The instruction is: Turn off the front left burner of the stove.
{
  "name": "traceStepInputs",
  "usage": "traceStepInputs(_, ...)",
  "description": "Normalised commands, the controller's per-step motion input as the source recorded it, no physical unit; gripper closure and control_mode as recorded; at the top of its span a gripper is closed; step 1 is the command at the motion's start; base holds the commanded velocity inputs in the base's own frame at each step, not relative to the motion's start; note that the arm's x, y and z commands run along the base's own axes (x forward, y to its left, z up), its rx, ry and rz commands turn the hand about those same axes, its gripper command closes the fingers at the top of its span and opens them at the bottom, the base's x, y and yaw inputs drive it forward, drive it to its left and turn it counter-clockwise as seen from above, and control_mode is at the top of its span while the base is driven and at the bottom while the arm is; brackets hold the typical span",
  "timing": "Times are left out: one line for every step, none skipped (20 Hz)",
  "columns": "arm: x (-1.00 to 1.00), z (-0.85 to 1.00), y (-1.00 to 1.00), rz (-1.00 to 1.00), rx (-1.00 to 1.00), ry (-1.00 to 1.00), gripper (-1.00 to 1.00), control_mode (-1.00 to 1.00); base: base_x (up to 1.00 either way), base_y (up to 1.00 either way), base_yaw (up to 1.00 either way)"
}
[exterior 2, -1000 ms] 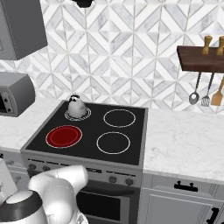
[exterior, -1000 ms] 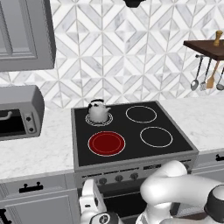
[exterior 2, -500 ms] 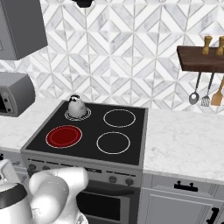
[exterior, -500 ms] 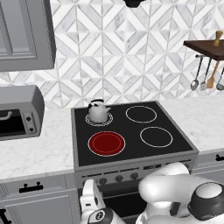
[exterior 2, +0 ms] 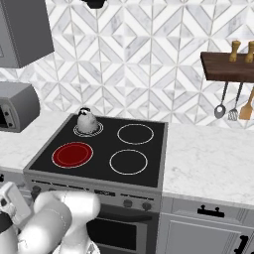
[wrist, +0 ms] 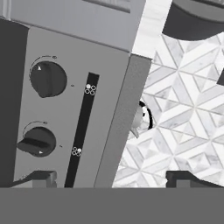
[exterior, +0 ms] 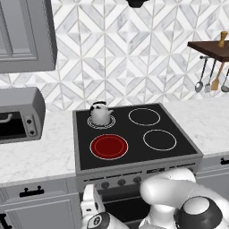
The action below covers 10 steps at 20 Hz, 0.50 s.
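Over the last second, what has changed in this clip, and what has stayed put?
The arm swung. Its dark elbow joint came into the left base view and slid left, and in the right base view the arm's end moved a little right, further into view from the left edge. The fingers stayed open and took hold of nothing. The front left burner still glows red. The kettle and stove are unmoved.

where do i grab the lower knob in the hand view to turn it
Pinch the raised bar across the lower knob, a finger on each long flank, coming straight at the front panel of the stove. That bar is its only flat-sided part.
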Motion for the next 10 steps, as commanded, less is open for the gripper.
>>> traceStepInputs(0.12, -0.31, 0.21, 0.0, 0.0, -0.09, -1.0, -1.0, 0.0, 0.0, 0.0)
traceStepInputs(0.14, -0.29, 0.22, 0.0, 0.0, -0.08, -1.0, -1.0, 0.0, 0.0, 0.0)
traceStepInputs(0.14, -0.28, 0.21, 0.0, 0.0, -0.07, -1.0, -1.0, 0.0, 0.0, 0.0)
traceStepInputs(0.14, -0.26, 0.21, 0.0, 0.0, -0.07, -1.0, -1.0, 0.0, 0.0, 0.0)
traceStepInputs(0.16, -0.26, 0.19, 0.0, 0.0, -0.06, -1.0, -1.0, 0.0, 0.0, 0.0)
traceStepInputs(0.18, -0.23, 0.14, 0.0, 0.0, -0.06, -1.0, -1.0, 0.0, 0.0, 0.0)
traceStepInputs(0.18, -0.26, 0.14, 0.0, 0.0, -0.05, -1.0, -1.0, 0.0, 0.0, 0.0)
traceStepInputs(0.19, -0.26, 0.13, 0.0, 0.0, -0.04, -1.0, -1.0, 0.0, 0.0, 0.0)
traceStepInputs(0.19, -0.24, 0.11, 0.0, 0.0, -0.05, -1.0, -1.0, 0.0, 0.0, 0.0)
traceStepInputs(0.19, -0.24, 0.09, 0.0, 0.0, -0.05, -1.0, -1.0, 0.0, 0.0, 0.0)
